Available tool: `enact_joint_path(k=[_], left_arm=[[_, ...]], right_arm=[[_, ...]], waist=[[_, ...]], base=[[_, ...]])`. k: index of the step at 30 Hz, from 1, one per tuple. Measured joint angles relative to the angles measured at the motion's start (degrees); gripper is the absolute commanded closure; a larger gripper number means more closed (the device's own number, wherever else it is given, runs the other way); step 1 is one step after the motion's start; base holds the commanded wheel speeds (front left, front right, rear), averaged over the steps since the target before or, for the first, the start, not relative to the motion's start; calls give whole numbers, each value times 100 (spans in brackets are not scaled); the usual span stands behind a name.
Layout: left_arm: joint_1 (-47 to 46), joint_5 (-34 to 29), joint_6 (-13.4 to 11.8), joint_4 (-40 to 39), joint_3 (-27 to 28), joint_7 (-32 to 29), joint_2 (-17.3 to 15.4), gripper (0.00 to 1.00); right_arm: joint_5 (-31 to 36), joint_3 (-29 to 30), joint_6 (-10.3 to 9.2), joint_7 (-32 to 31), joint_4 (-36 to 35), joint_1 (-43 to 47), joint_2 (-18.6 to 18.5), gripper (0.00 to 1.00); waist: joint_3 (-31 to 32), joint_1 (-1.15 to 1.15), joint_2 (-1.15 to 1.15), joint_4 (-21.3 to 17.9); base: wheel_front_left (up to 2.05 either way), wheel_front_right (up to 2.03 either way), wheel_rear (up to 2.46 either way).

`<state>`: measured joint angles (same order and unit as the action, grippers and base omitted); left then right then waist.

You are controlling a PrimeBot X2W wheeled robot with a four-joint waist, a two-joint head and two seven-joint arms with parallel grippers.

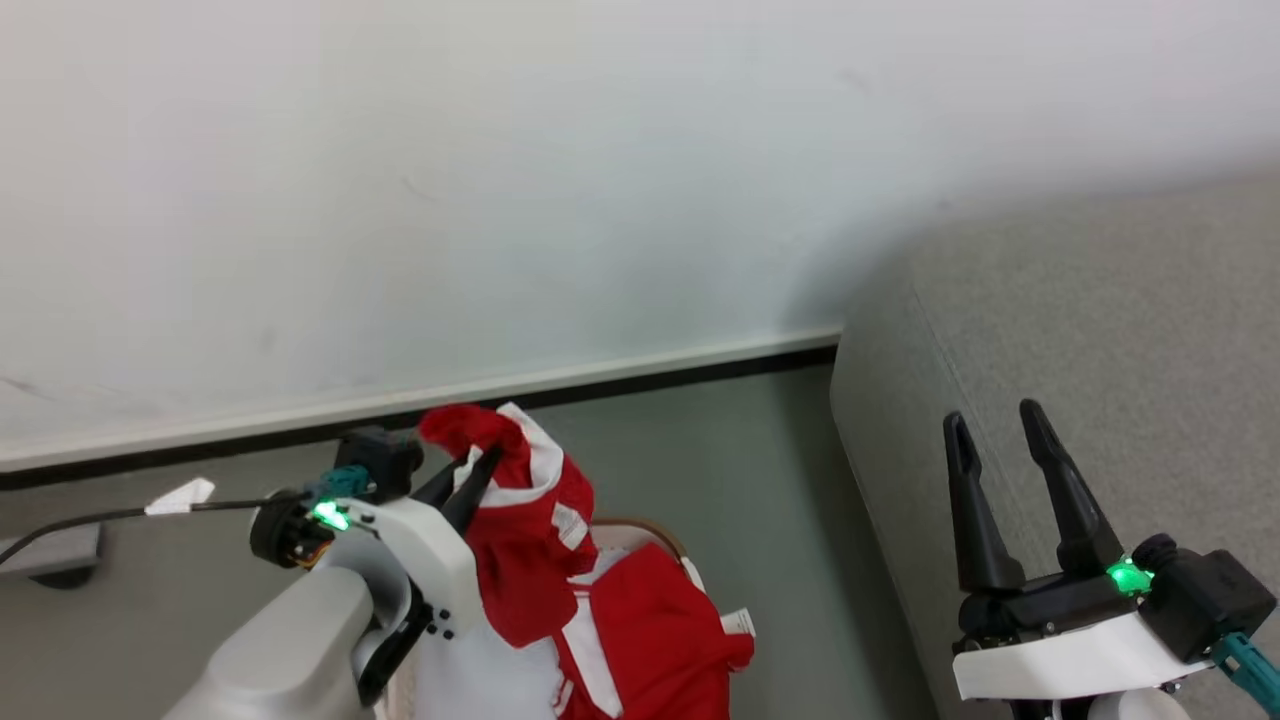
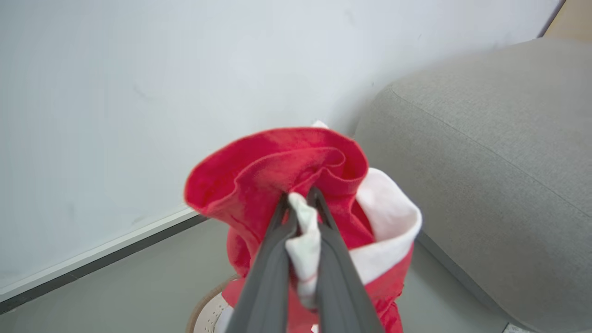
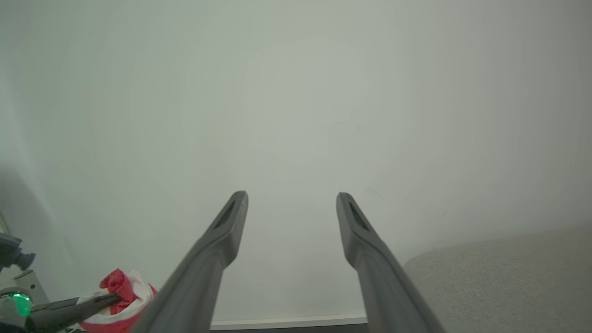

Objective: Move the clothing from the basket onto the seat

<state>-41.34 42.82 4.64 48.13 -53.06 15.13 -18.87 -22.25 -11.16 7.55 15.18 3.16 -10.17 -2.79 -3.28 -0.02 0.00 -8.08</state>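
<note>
White wall (image 1: 600, 150) behind; seat (image 1: 1100, 350) right; cable (image 1: 100, 516) left of clothing (image 1: 520, 580).

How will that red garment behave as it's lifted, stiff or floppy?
Probably floppy: the red garment bunches and droops below the shut left gripper. Likely light, since a fingertip pinch holds it. It may drag on the basket.

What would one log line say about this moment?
left end effector: shut on red garment, held over basket | right end effector: open, empty, near sofa | second red garment: at basket
</note>
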Motion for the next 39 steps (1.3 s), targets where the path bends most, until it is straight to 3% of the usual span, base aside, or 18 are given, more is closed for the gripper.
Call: enact_joint_path(k=[15, 23, 30, 39], left_arm=[[527, -403, -354, -2327, 1371, 0, -356, 100], [713, -427, -523, -3211, 1445, -56, -523, 100], [849, -396, -602, -3537, 1422, -197, -572, 100], [840, -372, -621, -3731, 1325, -304, -535, 100]], right_arm=[[-78, -279, 0, 0, 168, 213, 0, 0], [-48, -345, 0, 0, 242, 214, 0, 0], [-40, -477, 0, 0, 254, 205, 0, 0], [-9, -1238, 0, 0, 558, 64, 1, 0]], waist=[[364, 1, 0, 156], [411, 1, 0, 218], [415, 1, 0, 229], [399, 1, 0, 313]], base=[[0, 0, 0], [0, 0, 0], [0, 0, 0], [0, 0, 0]])
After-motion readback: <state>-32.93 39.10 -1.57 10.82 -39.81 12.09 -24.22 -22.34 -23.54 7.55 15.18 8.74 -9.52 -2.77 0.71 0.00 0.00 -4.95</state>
